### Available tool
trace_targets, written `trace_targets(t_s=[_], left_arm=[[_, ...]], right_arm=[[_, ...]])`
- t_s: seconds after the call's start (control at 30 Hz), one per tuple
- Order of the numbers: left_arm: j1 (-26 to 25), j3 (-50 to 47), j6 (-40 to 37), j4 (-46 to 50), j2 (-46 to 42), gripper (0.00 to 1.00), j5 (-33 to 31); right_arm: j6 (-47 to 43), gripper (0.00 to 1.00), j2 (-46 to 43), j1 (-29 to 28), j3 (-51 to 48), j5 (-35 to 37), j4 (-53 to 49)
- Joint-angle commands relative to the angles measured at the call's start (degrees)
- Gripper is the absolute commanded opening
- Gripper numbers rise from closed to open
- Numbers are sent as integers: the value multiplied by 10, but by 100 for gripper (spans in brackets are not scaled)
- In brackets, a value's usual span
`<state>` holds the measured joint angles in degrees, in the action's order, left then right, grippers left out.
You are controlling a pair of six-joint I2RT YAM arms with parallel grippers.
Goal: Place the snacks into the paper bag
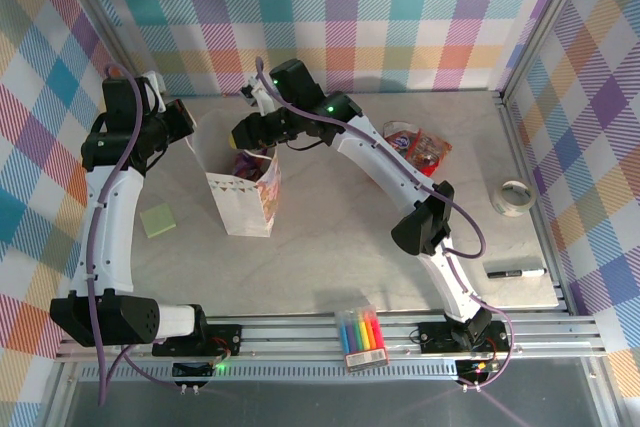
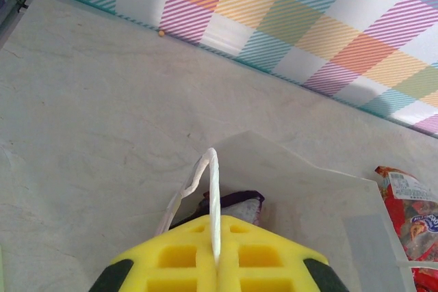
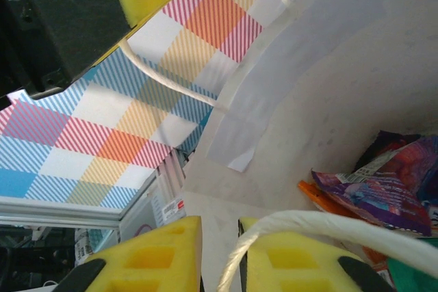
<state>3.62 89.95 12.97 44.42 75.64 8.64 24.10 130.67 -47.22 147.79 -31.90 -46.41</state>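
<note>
The paper bag (image 1: 243,205) stands upright left of the table's middle. My left gripper (image 1: 186,120) is at its left, and in the left wrist view it (image 2: 217,237) is shut on a white cord handle (image 2: 214,189). Below lies a purple snack (image 2: 236,204) inside the bag. My right gripper (image 1: 246,134) hangs over the bag's far rim. In the right wrist view it (image 3: 220,229) stands narrowly open over the bag's open mouth, the other handle (image 3: 321,227) draped over one finger. Purple (image 3: 383,182), orange (image 3: 327,200) and teal (image 3: 410,275) snacks lie in the bag. A red snack (image 1: 420,147) rests on the table.
A green sticky pad (image 1: 158,219) lies left of the bag. A tape roll (image 1: 515,197) and a black marker (image 1: 515,272) sit at the right edge. A pack of coloured markers (image 1: 362,337) rests on the front rail. Checked walls close in three sides.
</note>
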Motion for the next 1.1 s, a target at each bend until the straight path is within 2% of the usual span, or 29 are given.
trace_targets(t_s=[0.0,0.17,0.5,0.87,1.07], left_arm=[[5,23,-3,3,4,0,25],[-5,40,4,7,3,0,35],[-58,76,25,-10,14,0,27],[-146,166,33,-23,84,0,1],[-181,157,40,-41,97,0,-14]], right_arm=[[-25,20,-23,2,22,29,-8],[-55,15,-56,14,22,86,-18],[-64,11,-110,64,23,102,-14],[-84,11,-150,104,23,114,-31],[-109,12,-180,115,16,137,-71]])
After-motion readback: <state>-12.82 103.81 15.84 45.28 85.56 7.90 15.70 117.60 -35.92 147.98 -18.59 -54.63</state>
